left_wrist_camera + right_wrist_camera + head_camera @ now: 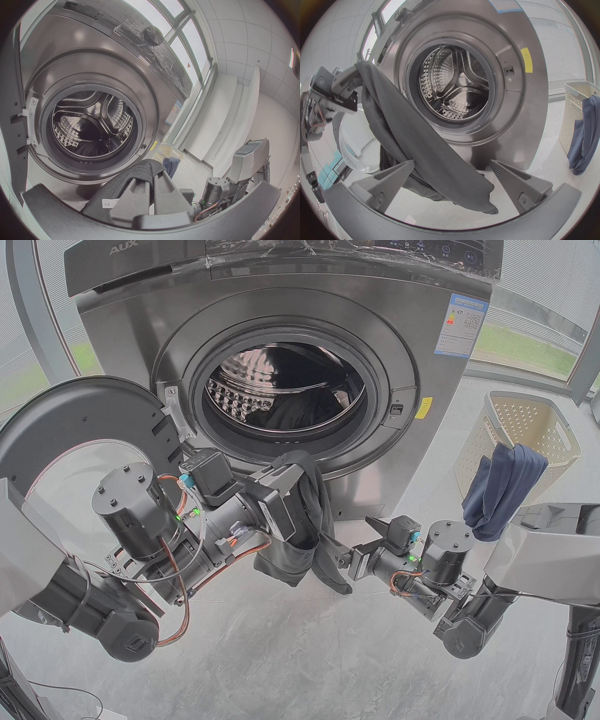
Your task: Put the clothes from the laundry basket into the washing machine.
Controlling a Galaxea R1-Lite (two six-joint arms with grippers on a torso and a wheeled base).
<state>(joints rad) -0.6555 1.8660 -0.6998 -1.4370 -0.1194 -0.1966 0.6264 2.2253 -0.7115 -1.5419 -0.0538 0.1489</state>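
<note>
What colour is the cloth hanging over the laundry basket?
Dark blue. The cloth draped over the laundry basket shows best in the head view.

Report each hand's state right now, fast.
Left hand: closed on the dark grey garment.
Right hand: open, holding nothing.

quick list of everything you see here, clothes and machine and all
washing machine: 1, grey, ahead, door open to the left
dark cloth: 1, black, inside the drum
dark grey garment: 1, hanging before the machine
laundry basket: 1, beige, on the floor right of the machine
blue garment: 1, draped over the basket's rim
left gripper: 1, jaws shut on the dark grey garment
right gripper: 1, jaws open by the garment's lower end
</note>
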